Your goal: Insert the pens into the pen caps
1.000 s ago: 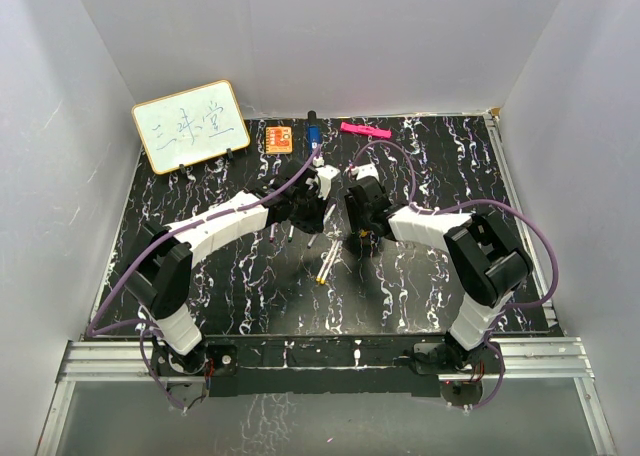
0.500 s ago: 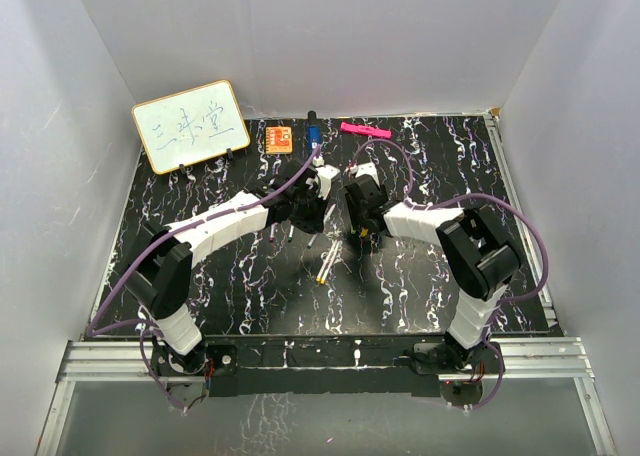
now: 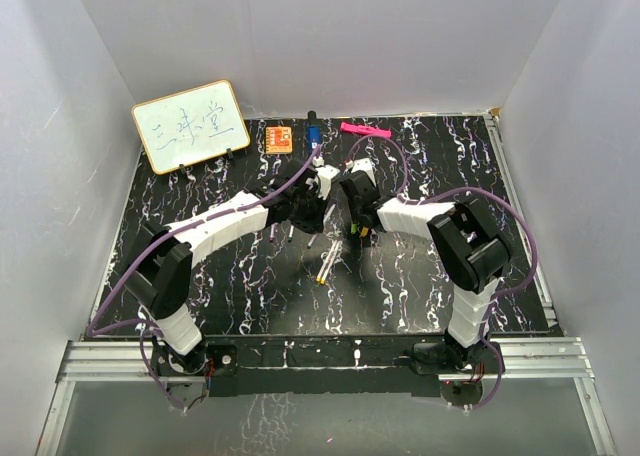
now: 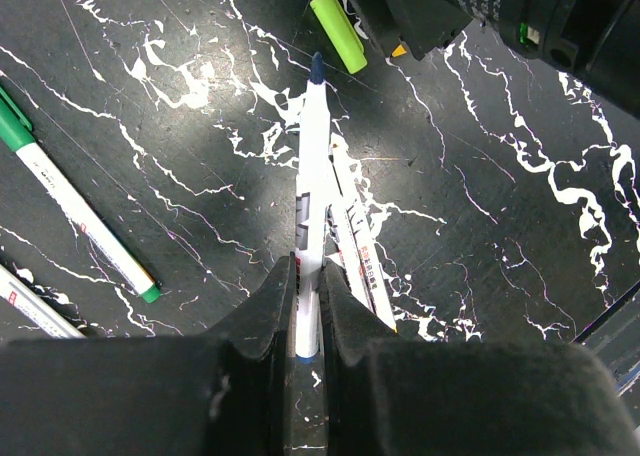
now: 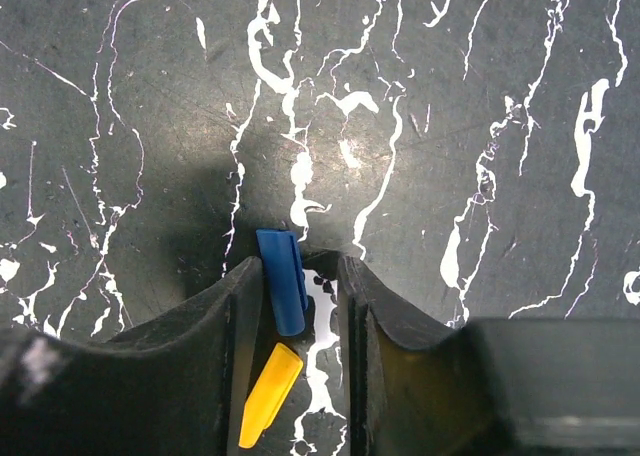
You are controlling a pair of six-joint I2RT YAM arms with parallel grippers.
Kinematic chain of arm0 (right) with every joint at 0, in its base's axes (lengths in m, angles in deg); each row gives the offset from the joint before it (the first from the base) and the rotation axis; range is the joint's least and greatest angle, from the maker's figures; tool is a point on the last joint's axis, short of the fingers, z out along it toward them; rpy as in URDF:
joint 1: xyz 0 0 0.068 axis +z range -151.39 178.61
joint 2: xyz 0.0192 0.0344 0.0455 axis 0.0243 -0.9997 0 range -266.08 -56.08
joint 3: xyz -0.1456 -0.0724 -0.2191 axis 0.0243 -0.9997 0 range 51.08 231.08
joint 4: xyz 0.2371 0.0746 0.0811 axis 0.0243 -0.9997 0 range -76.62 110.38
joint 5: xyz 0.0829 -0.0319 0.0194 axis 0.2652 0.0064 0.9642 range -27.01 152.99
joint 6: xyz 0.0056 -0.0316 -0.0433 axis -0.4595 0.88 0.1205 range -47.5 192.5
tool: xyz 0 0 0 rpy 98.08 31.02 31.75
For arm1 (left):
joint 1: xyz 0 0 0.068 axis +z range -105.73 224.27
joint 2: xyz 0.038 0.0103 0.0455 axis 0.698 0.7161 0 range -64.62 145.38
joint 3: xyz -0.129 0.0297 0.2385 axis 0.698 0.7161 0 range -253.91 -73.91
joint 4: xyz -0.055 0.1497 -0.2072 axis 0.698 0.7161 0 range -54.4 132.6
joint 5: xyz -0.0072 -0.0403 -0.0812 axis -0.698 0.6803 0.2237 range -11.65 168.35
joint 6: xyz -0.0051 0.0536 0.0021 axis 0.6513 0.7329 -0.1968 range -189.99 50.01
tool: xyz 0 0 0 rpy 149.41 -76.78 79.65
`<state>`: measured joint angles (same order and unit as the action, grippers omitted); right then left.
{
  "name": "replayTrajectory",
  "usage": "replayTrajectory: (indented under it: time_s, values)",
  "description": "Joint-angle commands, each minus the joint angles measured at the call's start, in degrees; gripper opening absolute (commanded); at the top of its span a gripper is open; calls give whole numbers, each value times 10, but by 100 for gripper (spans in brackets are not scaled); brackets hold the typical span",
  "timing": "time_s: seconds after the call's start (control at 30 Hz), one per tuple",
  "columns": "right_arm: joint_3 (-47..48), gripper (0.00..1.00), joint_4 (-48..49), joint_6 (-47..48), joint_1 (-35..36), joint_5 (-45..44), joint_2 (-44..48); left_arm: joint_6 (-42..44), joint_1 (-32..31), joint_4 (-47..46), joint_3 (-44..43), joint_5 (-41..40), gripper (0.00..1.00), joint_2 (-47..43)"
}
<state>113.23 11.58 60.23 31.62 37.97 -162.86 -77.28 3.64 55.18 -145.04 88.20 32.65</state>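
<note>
My left gripper [image 4: 309, 271] is shut on a white pen with a blue tip [image 4: 312, 166], which points away from it just above the table. Two more white pens [image 4: 358, 261] lie side by side under it to the right. A green-tipped pen [image 4: 75, 216] lies to the left. A green cap [image 4: 338, 19] lies beyond the blue tip. My right gripper [image 5: 300, 266] is open, low on the table around a blue cap [image 5: 283, 291] that rests against its left finger. A yellow cap [image 5: 268, 394] lies between its jaws, further in. In the top view both grippers [image 3: 312, 214] [image 3: 352, 221] meet mid-table.
A whiteboard [image 3: 190, 126], an orange card [image 3: 279, 137], a dark blue chunky object [image 3: 314, 133] and a pink bar [image 3: 364, 130] stand along the back of the table. Another pen [image 4: 30, 306] lies at the lower left of the left wrist view.
My right arm has swung a little to the left, bringing its gripper closer to the left gripper. The left arm has not moved.
</note>
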Motion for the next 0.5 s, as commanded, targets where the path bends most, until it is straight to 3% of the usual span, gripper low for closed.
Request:
replayTrajectory:
  time_s: [0.0, 0.27, 0.47]
  values:
    - [12, 32, -5, -14, 2, -7, -16, 3, 1, 6, -4, -1, 0, -20]
    - [9, 24, -3, -34, -1, 30, -36, 5, 3, 7, -8, 2, 0, -14]
    - [12, 23, -9, -48, -12, 49, -50, 4, 5, 7, -5, 1, 0, -15]
